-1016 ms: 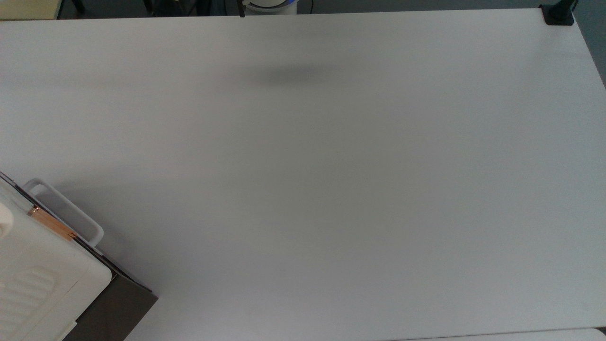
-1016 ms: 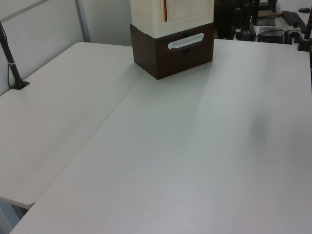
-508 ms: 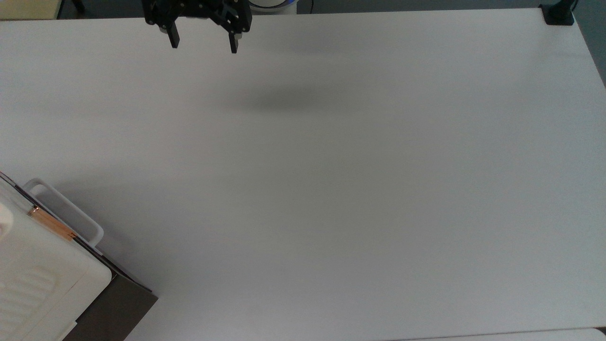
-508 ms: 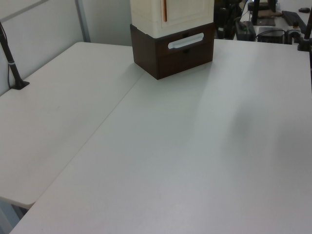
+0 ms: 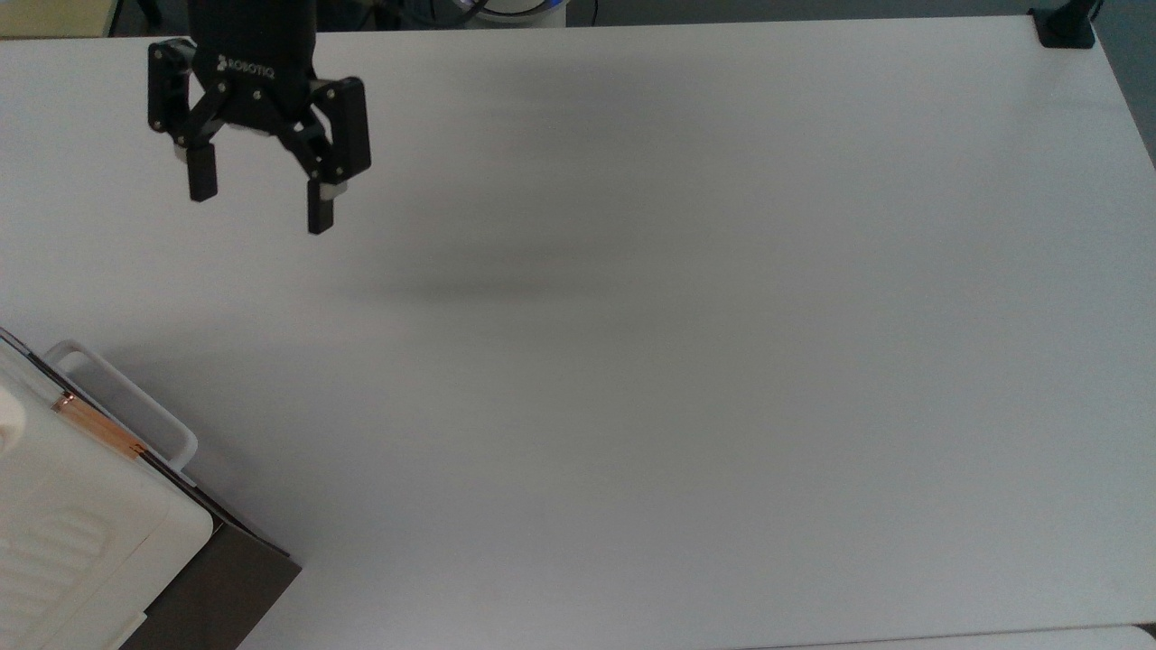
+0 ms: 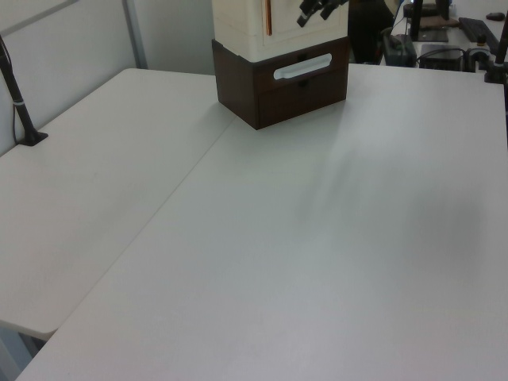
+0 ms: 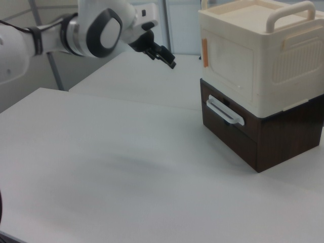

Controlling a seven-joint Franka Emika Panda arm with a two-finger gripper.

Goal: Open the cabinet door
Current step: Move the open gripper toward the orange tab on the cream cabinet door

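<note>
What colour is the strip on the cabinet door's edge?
Copper-orange, on the cabinet door; clearest in the right view.

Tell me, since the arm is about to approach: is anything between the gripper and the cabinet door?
Nothing visible. The gripper, jaws open, hangs above bare table, and open air separates it from the closed cabinet door.

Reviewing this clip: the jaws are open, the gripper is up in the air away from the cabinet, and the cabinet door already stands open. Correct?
Not quite. The gripper does hang apart from the cabinet with its jaws open, but the cabinet door is shut, flush with the cream body, as the right view shows.
</note>
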